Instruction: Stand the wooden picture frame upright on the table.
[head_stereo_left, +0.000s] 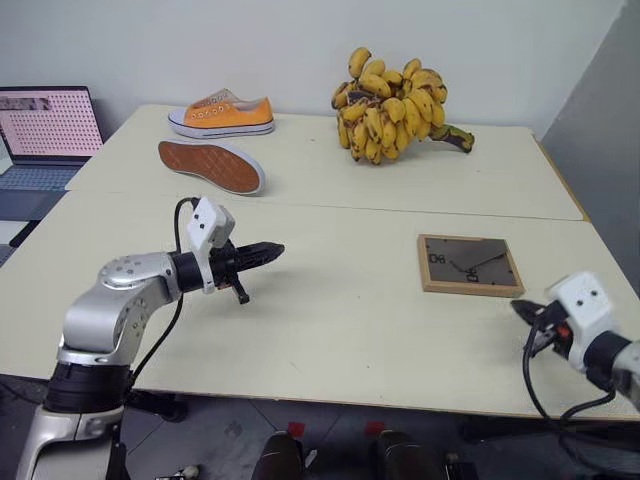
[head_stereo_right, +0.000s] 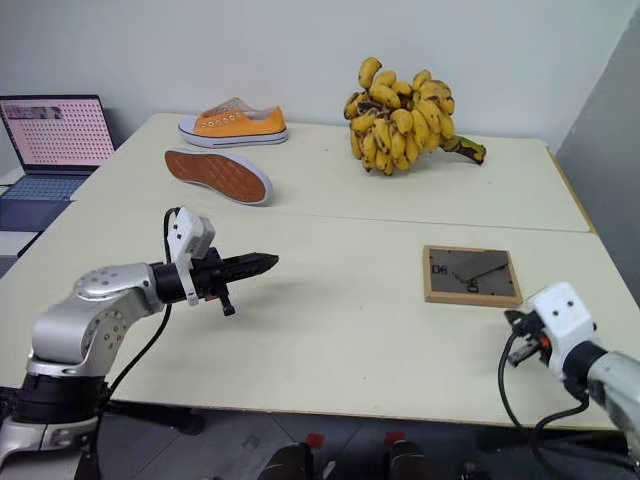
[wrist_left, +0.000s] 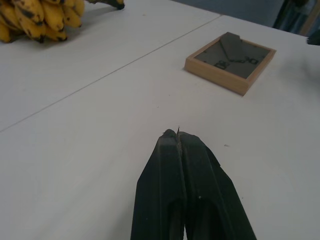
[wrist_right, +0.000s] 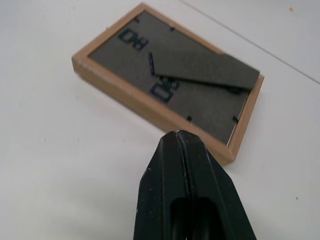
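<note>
**Frame lies flat, backing up, just ahead of the right gripper**

The right gripper (wrist_right: 178, 134) hangs with its smooth black fingers pressed together, empty. Just beyond its tip the wooden picture frame (head_stereo_left: 469, 265) lies face down on the table (head_stereo_left: 340, 330): a light-wood rectangle, matte dark backing, flat easel strip across it. The left gripper (wrist_left: 177, 134), also closed and empty, points toward the frame from well apart. Farther off: a rubber-soled orange shoe (head_stereo_left: 222, 114), its overturned mate (head_stereo_left: 211, 165), spotted bananas (head_stereo_left: 395, 106).

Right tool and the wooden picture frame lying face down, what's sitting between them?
Nothing: bare pale cream table separates the shut black right tool from the light-wood picture frame lying backing-up, as the right wrist view shows.
</note>
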